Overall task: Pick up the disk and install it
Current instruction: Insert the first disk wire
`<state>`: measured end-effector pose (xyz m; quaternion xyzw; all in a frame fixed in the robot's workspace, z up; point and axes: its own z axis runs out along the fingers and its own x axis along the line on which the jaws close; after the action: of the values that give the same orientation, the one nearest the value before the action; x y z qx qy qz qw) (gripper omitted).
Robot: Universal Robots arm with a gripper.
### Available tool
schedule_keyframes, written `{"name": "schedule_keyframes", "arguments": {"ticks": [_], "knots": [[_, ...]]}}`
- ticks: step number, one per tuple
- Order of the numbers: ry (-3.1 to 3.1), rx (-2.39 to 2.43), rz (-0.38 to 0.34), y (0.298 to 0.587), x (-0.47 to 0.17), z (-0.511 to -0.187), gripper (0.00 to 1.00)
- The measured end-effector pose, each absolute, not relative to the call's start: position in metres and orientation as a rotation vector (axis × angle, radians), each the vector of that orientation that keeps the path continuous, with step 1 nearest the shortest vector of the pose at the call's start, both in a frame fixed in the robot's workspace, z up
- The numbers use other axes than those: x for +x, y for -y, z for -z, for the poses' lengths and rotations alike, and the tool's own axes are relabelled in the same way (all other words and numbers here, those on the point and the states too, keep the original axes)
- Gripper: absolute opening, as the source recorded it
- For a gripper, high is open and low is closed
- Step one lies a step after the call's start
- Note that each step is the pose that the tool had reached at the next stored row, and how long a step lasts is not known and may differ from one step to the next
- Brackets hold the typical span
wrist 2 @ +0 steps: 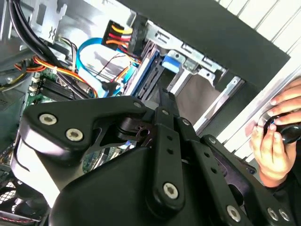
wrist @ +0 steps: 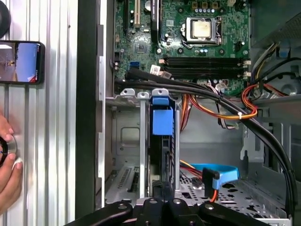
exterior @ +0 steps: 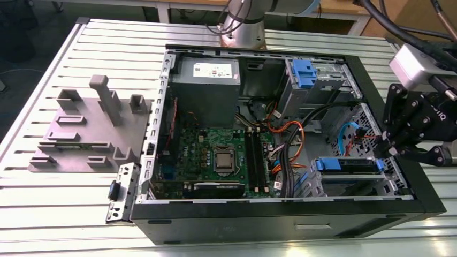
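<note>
The disk (exterior: 346, 165), framed by its blue bracket, sits in the drive cage at the near corner of the open computer case (exterior: 286, 214), towards the exterior view's right. In both wrist views it stands edge-on between the cage's metal rails, its blue tab (wrist: 162, 121) facing the camera and its blue edge (wrist 2: 149, 70) running into the bay. My gripper (exterior: 390, 153) hangs over the case's wall right at the disk's outer end. Its fingers are shut together, with the tips (wrist: 162, 188) (wrist 2: 165, 96) up against that end of the disk.
A grey power supply (exterior: 207, 72) and another blue latch (exterior: 303, 69) sit at the case's far side, the motherboard (exterior: 214, 155) in the middle. Orange and black cables (wrist: 221, 110) run beside the cage. A grey fixture (exterior: 89, 128) stands outside. A person's hand (wrist 2: 275, 132) and a phone (wrist: 21, 62) rest by the case.
</note>
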<state>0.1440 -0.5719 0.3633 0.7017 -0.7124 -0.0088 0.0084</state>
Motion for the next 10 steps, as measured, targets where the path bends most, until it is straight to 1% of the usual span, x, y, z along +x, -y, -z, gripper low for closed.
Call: {"name": "schedule_keyframes", "arguments": {"ticks": [10], "knots": [[2.176,2.236,0.029,0.5709,0.1486,-0.3633,0.11]]}}
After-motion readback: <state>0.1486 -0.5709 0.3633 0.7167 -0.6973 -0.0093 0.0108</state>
